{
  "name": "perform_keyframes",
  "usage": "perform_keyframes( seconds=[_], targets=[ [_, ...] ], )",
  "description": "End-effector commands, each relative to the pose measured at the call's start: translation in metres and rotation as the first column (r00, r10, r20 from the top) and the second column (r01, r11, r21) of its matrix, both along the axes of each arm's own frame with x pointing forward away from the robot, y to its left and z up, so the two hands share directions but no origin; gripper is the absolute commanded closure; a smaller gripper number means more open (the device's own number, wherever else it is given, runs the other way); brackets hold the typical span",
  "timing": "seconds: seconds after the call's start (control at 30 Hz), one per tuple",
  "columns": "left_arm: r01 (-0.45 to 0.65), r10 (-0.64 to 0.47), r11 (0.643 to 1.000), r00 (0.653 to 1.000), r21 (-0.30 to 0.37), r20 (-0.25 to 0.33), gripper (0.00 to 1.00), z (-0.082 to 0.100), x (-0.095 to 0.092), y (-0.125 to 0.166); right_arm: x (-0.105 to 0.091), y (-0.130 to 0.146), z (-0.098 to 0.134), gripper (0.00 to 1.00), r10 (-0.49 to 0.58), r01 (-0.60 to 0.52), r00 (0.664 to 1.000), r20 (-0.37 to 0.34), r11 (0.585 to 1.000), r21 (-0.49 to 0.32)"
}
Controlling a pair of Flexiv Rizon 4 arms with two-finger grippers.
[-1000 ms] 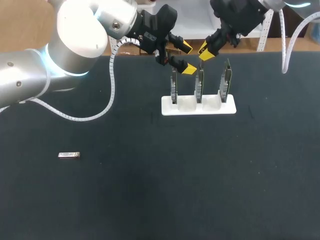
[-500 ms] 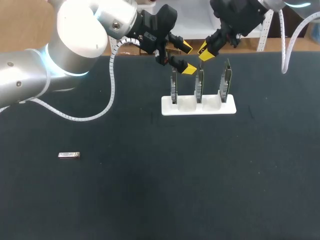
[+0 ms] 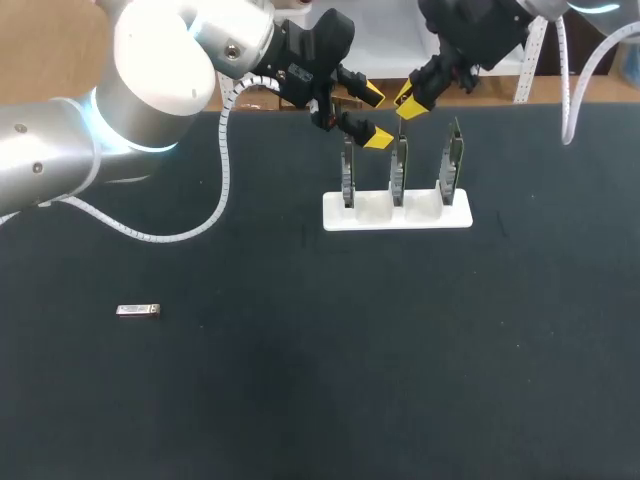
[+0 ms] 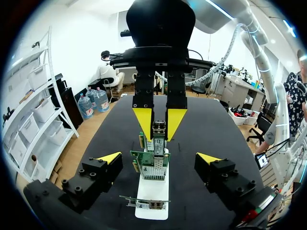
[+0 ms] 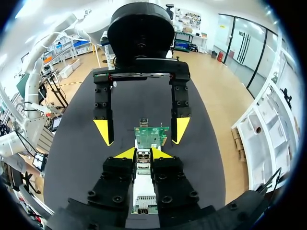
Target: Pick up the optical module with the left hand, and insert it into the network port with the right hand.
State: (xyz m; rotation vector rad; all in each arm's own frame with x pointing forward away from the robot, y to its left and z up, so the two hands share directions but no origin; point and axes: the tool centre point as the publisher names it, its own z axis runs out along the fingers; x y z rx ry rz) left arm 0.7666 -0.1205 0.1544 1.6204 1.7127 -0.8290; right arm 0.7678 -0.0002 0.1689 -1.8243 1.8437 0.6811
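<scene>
A small silver optical module [image 3: 138,310] lies flat on the black table [image 3: 300,380] at the left, far from both arms. A white holder [image 3: 335,222] at the back carries three upright green network cards [image 3: 398,168]. My right gripper [image 3: 410,100] hangs just above the middle card, shut on a second small silver module [image 5: 143,155], which also shows between its yellow fingers [image 4: 144,120] in the left wrist view. My left gripper [image 3: 375,117] hovers open over the left card, facing the right gripper [image 4: 159,122], with nothing between its fingers [image 4: 109,157].
The holder [image 4: 152,211] stands near the table's back edge, with the cards' ports [image 5: 144,205] pointing up. The two grippers are close together above it. Bare black mat stretches across the front and right of the table.
My right gripper is still just above the middle card. The left arm and the module on the table have not moved.
</scene>
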Motion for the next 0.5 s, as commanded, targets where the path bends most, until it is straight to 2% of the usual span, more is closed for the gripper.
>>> perform_keyframes(
  seconds=[0.03, 0.5],
  targets=[
    [-0.001, 0.001, 1.000, 1.000, -0.001, 0.003, 0.00, -0.0005, -0.0005, -0.0001, 0.0015, 0.0012, 0.0001, 1.00, 0.001, -0.001, 1.000, -0.001, 1.000, -0.003],
    [-0.001, 0.001, 1.000, 1.000, -0.001, 0.003, 0.00, -0.0005, -0.0005, -0.0001, 0.0010, 0.0013, -0.0028, 1.00, 0.019, -0.019, 1.000, -0.007, 1.000, -0.019]
  ],
)
